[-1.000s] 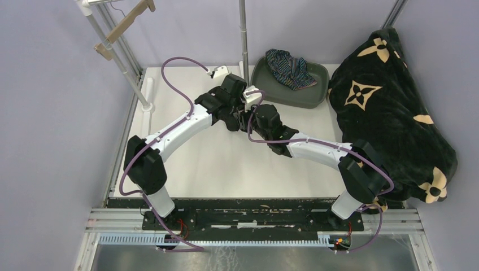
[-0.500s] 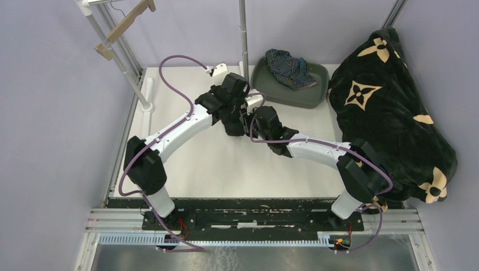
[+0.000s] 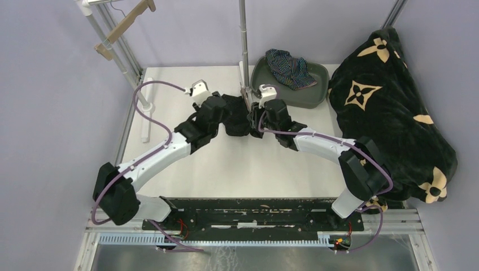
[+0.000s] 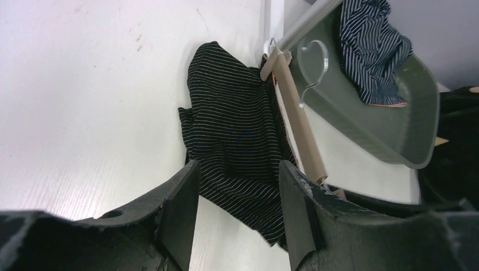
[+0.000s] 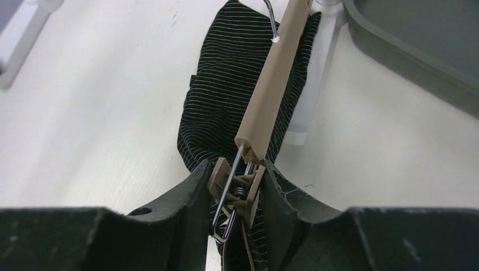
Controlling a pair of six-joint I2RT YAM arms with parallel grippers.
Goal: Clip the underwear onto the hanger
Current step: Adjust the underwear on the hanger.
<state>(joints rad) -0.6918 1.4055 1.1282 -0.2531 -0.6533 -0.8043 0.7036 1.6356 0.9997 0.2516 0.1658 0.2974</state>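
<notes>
Since 0.5 s ago the left arm (image 3: 161, 151) has swung down and out to the left. Its shoulder now sits lower and closer to the near edge of the tabletop (image 3: 226, 169), and its wrist has slid to the left of the pole (image 3: 243, 39). The right arm (image 3: 319, 144) has lowered its fingers a little, beside the pole and the tray (image 3: 313, 100). The navy underwear (image 3: 291, 69) has stayed heaped in the tray, and the blanket (image 3: 390, 113) has not shifted.

The black underwear (image 4: 237, 135) lies flat on the tabletop between the 2 wrists, just in front of the pole's white foot (image 5: 316, 68). Its long axis runs alongside the bar of the hanger (image 5: 268, 96), which lies across 1 edge of the cloth. In the right wrist view the bar points from the fingers away toward the white foot, leaning to the right, and its far end leaves the picture. In the left wrist view the same bar runs from upper left to lower right, and the hook (image 4: 313, 56) sticks out toward the tray.

The right gripper (image 5: 237, 180) has its fingers clenched on the clip (image 5: 240, 195) at the near end of the bar, 1 finger on each side. The left gripper (image 4: 238, 175) has its 2 fingers released and standing apart, with the black underwear beyond them. I cannot tell whether they touch the cloth.
</notes>
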